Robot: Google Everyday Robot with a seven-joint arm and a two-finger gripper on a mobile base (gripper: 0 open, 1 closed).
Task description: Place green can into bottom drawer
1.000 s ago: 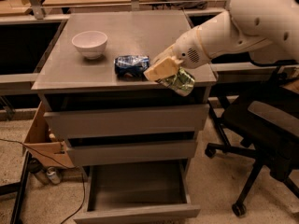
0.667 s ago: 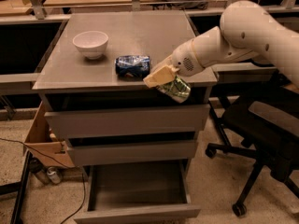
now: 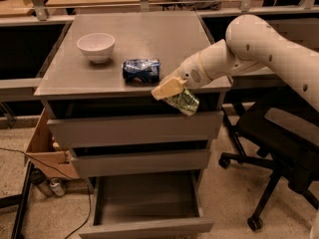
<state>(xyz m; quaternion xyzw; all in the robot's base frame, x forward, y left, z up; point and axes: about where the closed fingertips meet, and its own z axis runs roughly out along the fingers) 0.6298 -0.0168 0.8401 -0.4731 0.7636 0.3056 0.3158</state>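
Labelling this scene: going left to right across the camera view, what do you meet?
cardboard box, white bowl, blue-and-white can, claw at the cabinet front edge shut on the green can, office chair

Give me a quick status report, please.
Gripper at front edge of cabinet, jaws shut on green can. Bottom drawer open below. Blue can and bowl on top, not in the way.

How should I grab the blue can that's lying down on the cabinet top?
Probably grip the blue can around its middle, coming down from above. It lies on its side, ends facing left and right, so you can pinch its front and back curves. The end effector sits right of it, beyond the front edge of the cabinet top, holding the green can.
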